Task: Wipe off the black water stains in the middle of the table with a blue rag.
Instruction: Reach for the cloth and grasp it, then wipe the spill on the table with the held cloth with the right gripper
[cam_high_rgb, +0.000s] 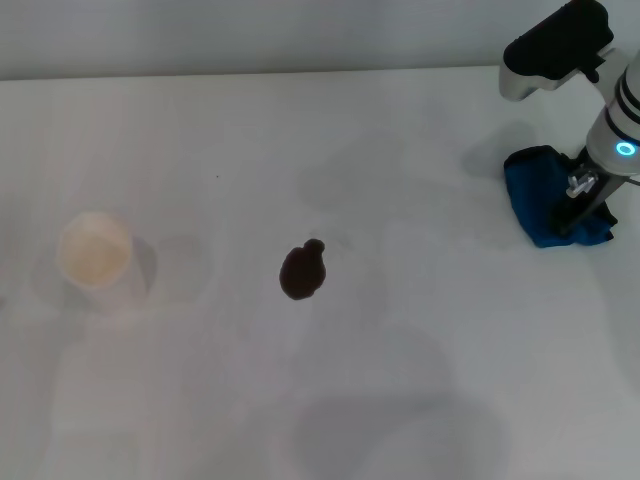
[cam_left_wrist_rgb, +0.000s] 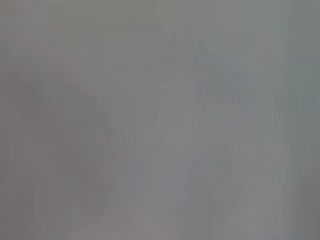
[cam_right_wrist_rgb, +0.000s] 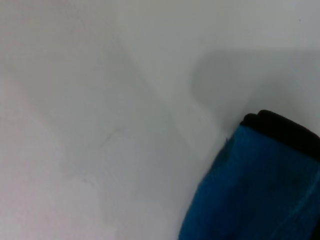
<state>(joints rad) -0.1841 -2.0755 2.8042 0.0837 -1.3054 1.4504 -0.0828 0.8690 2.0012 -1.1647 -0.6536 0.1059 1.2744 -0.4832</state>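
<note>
The black water stain (cam_high_rgb: 302, 272) is a small dark blot with a knob on top, in the middle of the white table (cam_high_rgb: 400, 380). The blue rag (cam_high_rgb: 545, 200) with black edging lies bunched on the table at the far right. My right gripper (cam_high_rgb: 585, 212) is down on the rag's right side, touching it. In the right wrist view the rag (cam_right_wrist_rgb: 255, 185) fills one corner, with its black edge (cam_right_wrist_rgb: 282, 131) showing against the bare table. My left gripper is out of view; the left wrist view shows only a plain grey surface.
A white paper cup (cam_high_rgb: 96, 258) stands on the left part of the table, well apart from the stain. The table's far edge (cam_high_rgb: 250, 74) runs along the back. My right arm (cam_high_rgb: 560, 45) reaches in from the upper right.
</note>
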